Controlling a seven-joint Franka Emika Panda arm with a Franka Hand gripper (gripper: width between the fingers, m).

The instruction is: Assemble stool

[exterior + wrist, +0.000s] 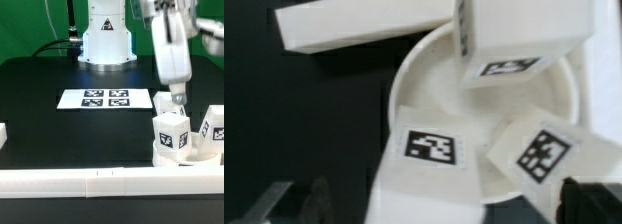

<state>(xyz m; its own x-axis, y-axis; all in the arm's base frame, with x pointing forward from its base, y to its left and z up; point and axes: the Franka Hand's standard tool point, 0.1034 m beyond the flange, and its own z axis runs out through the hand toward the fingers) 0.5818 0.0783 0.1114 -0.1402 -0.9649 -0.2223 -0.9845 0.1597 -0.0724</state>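
My two-finger gripper point(177, 101) hangs just above an upright white block leg point(172, 133) with a black-and-white tag; its fingers are spread. In the wrist view, dark fingertips point(594, 195) show at the frame's edge. That leg stands on the thick round white plastic seat point(438, 100), beside another tagged leg point(210, 127). The seat lies against the long white border rail point(100, 182), near the exterior view's right. The flat marker board point(105, 99) lies well apart on the black table point(50, 130).
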